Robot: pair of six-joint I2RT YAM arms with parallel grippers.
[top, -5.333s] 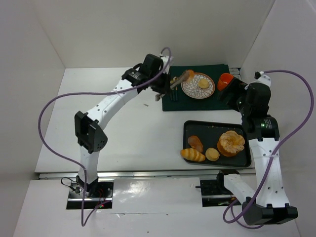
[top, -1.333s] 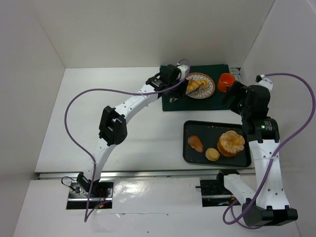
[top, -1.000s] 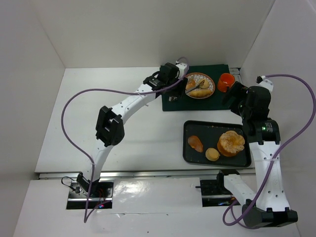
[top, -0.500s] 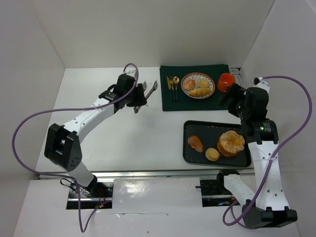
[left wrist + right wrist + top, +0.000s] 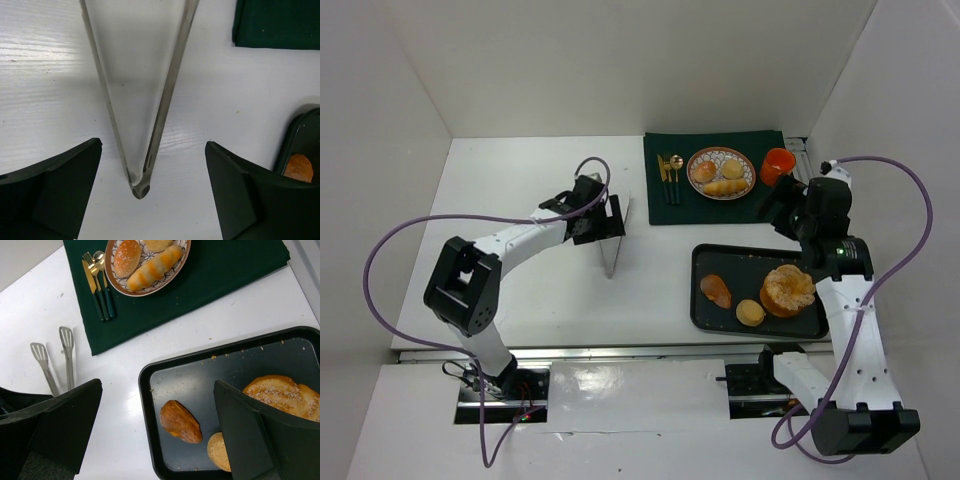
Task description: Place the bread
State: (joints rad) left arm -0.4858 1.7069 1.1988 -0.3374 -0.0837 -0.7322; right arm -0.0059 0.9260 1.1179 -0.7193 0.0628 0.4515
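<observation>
Since half a second ago the slim steel tongs (image 5: 172,85) have left the left gripper (image 5: 152,147) — they lie on the white table (image 5: 60,75) under its wide-open, empty jaws. Beyond, the right gripper (image 5: 156,390) hangs equally wide, holding nothing. Farthest, the long striped bread roll (image 5: 155,268) rests on the patterned plate (image 5: 146,256) — likely light, soft, crushable; pinch gently across its middle

The long striped bread roll (image 5: 725,187) lies flat at 6 o'clock on the patterned plate (image 5: 721,150), just beside the brown bun (image 5: 703,172) at 9 o'clock.
</observation>
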